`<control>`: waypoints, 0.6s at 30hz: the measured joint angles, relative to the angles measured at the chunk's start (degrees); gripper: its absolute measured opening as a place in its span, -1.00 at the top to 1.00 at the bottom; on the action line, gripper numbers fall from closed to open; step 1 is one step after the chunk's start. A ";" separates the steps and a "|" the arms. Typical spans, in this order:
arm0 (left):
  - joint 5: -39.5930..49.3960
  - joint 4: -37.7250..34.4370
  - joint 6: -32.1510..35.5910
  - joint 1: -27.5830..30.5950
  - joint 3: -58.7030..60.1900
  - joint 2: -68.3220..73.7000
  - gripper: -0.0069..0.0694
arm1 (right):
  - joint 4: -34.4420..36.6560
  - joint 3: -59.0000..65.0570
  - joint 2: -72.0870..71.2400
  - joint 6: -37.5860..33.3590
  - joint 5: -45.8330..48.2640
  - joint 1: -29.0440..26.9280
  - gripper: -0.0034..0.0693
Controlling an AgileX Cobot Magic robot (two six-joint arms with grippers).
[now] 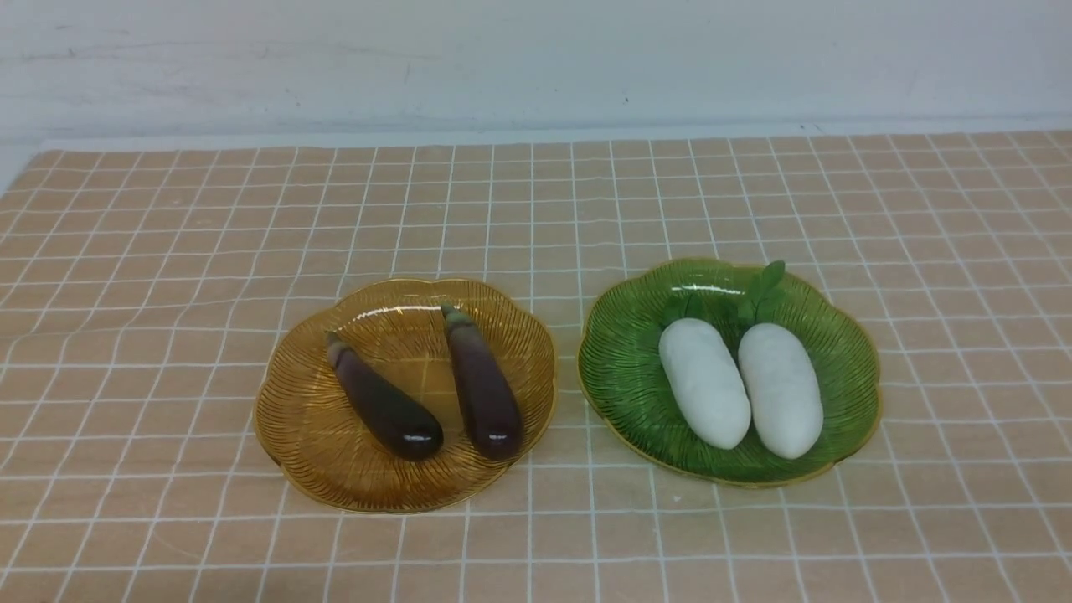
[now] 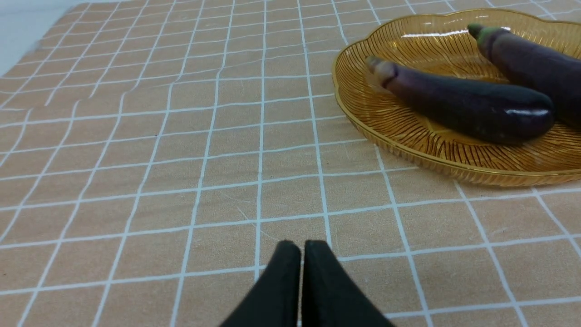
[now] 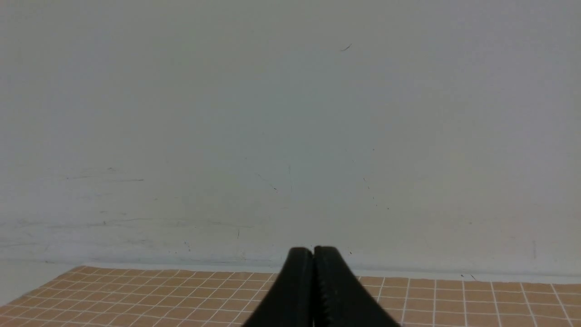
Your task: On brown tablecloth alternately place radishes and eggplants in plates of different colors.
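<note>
Right now both my grippers are pressed shut on nothing: my left gripper [image 2: 301,247] hangs low over the brown tablecloth [image 1: 167,251], its two black fingers touching tip to tip, and my right gripper [image 3: 313,250] is likewise closed, pointed toward the pale wall [image 3: 290,113] beyond the cloth's far edge. Taking the amber plate [image 1: 310,435] as my landmark: both eggplants [image 1: 383,408] [image 1: 482,394] lie inside it, side by side but apart, stem caps toward the wall and rounded ends toward me, the two angled so the stems sit farther apart than I can call parallel. Just to the right of that plate, near but not touching it, sits the green plate [image 1: 620,368], and in it the two white radishes [image 1: 704,383] [image 1: 780,389] lie next to each other, nearly touching, leafy tops toward the wall. From my left wrist, the amber plate sits up and to the right, well away from my closed fingertips, with bare cloth between us
</note>
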 joint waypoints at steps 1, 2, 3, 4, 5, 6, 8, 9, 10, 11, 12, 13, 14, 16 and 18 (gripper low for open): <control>0.00 0.00 0.00 0.00 0.00 0.00 0.83 | 0.00 0.00 0.00 -0.05 0.00 0.00 0.94; 0.00 0.00 0.00 0.00 0.00 0.00 0.83 | 0.00 0.00 0.00 -0.05 0.00 0.00 0.94; 0.00 0.00 0.00 0.00 0.00 0.00 0.83 | 0.00 0.00 0.00 -0.05 0.00 0.00 0.94; 0.00 0.00 0.00 0.00 0.00 0.00 0.83 | 0.00 0.00 0.00 -0.07 0.00 0.00 0.94; 0.00 0.00 0.00 0.00 0.00 0.00 0.83 | 0.00 0.00 0.00 -0.12 0.00 0.00 0.94; 0.00 0.00 0.00 0.00 0.00 0.00 0.83 | 0.00 0.00 0.00 -0.11 0.00 0.00 0.94; 0.00 0.00 0.00 0.00 0.00 0.00 0.83 | 0.00 0.00 0.00 -0.20 0.00 0.00 0.94; 0.00 0.00 0.00 0.00 0.00 0.00 0.83 | 0.00 0.00 0.00 -0.20 0.00 0.00 0.94; 0.00 0.00 0.00 0.00 0.00 0.00 0.83 | 0.00 0.00 0.00 -0.20 0.00 0.00 0.94; 0.00 -0.01 0.00 0.00 0.00 0.00 0.83 | 0.00 0.00 0.00 -0.20 0.00 0.00 0.94; 0.00 -0.01 0.00 0.00 0.00 0.00 0.83 | 0.00 0.00 0.00 -0.25 0.00 0.00 0.94; 0.00 -0.01 0.00 0.00 0.00 0.00 0.83 | 0.00 0.00 0.00 -0.25 0.00 0.00 0.94; 0.00 -0.01 0.00 0.00 0.00 0.00 0.83 | -0.16 0.00 0.00 -0.25 0.00 0.00 0.94; 0.00 -0.01 0.00 0.00 0.00 0.00 0.83 | -1.20 0.00 0.00 -0.43 0.33 0.00 0.94; 0.00 -0.06 0.00 0.00 0.00 0.00 0.83 | -1.88 0.30 0.00 -0.50 1.03 -0.23 0.94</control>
